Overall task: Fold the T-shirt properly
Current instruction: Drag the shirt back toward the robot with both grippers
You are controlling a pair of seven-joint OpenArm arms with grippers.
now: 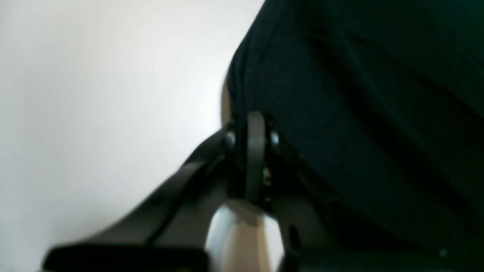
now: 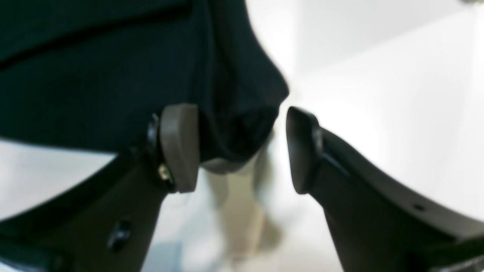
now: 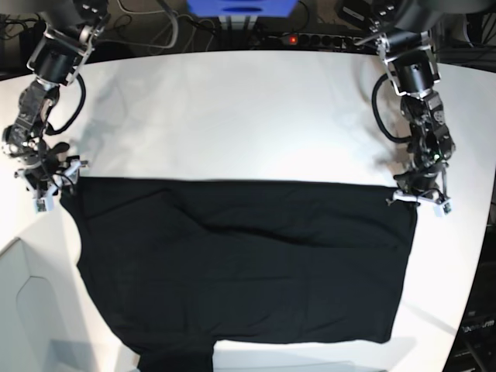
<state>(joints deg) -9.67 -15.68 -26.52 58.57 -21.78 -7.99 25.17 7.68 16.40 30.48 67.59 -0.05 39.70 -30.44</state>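
Black T-shirt [image 3: 240,263] spread flat on white table [image 3: 232,108], filling the near half of the base view. Long axis running left to right across that view; straight edge along the far side, between the two grippers. Left edge slanting inward toward the near side, right edge falling almost straight; a flap of cloth dropping off the near edge at lower left. Print not visible from any view; only plain black face up.

Left gripper [image 3: 418,198] at the far right corner of the cloth in the base view, fingers pressed together on the T-shirt's edge. Left wrist view confirms what the base view cannot: pads [image 1: 255,151] closed with black fabric bunched beside and over them.

Right gripper [image 3: 48,186] at the far left corner in the base view, above the table. Right wrist view shows its fingers [image 2: 179,147] spread wide, a corner fold of the T-shirt [image 2: 113,75] hanging into the gap near one pad, nothing clamped.
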